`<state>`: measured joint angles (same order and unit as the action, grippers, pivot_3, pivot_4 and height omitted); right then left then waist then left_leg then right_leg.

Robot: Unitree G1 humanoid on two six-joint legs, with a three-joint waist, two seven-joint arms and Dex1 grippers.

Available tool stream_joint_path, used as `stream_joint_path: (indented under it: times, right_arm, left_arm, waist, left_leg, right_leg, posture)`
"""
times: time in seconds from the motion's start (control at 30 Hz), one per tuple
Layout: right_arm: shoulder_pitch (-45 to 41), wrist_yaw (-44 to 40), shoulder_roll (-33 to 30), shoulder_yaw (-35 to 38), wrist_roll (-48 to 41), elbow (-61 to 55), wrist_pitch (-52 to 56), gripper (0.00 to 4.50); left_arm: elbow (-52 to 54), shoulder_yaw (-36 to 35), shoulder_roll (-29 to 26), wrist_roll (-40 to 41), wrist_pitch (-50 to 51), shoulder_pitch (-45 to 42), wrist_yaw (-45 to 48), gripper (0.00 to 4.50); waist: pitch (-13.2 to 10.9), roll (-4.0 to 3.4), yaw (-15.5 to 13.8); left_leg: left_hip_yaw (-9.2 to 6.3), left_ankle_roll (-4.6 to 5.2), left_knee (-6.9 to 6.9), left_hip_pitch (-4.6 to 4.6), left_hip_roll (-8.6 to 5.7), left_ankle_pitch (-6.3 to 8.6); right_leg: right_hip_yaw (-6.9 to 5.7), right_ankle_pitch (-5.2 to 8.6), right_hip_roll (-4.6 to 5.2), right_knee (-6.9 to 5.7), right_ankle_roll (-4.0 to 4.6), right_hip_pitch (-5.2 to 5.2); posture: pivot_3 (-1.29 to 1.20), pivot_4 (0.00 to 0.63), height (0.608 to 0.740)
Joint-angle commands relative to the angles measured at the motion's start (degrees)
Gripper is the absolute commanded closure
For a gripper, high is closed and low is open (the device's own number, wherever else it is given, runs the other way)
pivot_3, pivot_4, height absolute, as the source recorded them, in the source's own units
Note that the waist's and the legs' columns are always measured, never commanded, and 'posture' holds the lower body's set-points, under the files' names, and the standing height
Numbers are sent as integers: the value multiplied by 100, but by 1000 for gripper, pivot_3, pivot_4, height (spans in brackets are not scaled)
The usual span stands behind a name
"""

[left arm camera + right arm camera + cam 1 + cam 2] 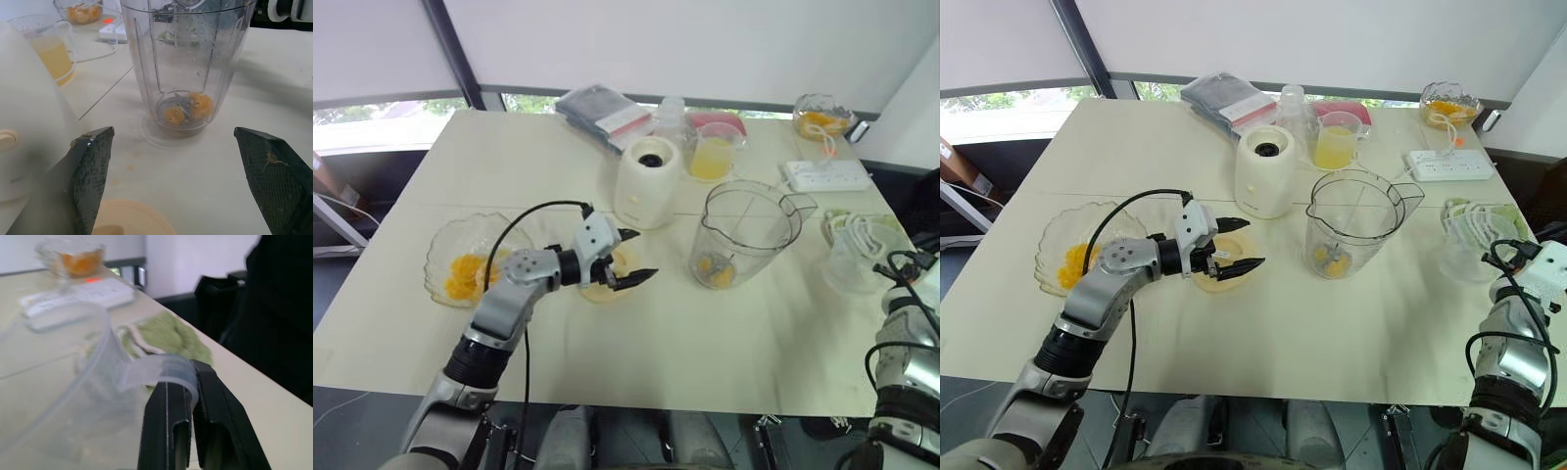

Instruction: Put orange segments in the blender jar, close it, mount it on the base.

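The clear blender jar (744,235) stands uncovered right of centre, with a few orange segments (193,107) around its blade. The white blender base (648,181) stands just behind and to its left. A glass bowl (445,240) on the left holds more orange segments (465,274). My left gripper (641,257) is open and empty, hovering over a cream round lid (595,291) that lies flat between bowl and jar. At the right table edge, my right gripper (188,377) is shut on the translucent handle (151,367) of a clear plastic cup (852,259).
A cup of yellow juice (713,152) and a dark package (602,113) sit behind the base. A white power strip (827,174) and a second glass bowl (820,116) are at the back right. A green cloth (168,335) lies beside the clear cup.
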<state>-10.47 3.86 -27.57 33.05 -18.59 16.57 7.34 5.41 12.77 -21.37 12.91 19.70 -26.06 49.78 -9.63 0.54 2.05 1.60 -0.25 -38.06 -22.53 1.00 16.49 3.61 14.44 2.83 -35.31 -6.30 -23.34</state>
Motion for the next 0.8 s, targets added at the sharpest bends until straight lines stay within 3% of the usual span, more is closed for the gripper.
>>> stream_joint_path:
  times: [0.03, 0.3, 0.53, 0.8]
  right_arm:
    - [98, 150, 45, 142, -154, -1086, 302, 4465]
    - [174, 453, 58, 401, -595, -3022, 1403, 4465]
    - [-550, 577, -390, 866, -1282, -3308, 2439, 4465]
    - [-1183, 185, -1344, 653, -1421, -3466, 3261, 4465]
  left_arm:
    - [-32, -13, 3, -16, -160, -213, 48, 399]
    - [-616, 2, 172, 56, -308, -695, 311, 399]
    - [-1032, 21, 246, -15, -533, -957, 503, 399]
    - [-1445, 19, 312, -115, -795, -1130, 606, 399]
  waist:
    - [0, -1, 5]
    - [-5, -10, 9]
    - [-6, -12, 8]
    - [-7, -13, -2]
  left_leg:
    - [0, 0, 0, 0, 0, 0]
    - [1, 0, 0, -1, -3, 0]
    - [3, 0, 0, -4, -6, 0]
    - [2, 2, 6, -9, -7, 1]
  right_leg:
    - [0, 0, 0, 0, 0, 0]
    - [0, -7, -3, -5, -13, -5]
    - [0, -7, -5, -5, -12, -8]
    - [-1, -8, -9, -4, -15, -15]
  posture:
    - [0, 150, 740]
    - [0, 150, 740]
    - [0, 150, 740]
    - [0, 150, 740]
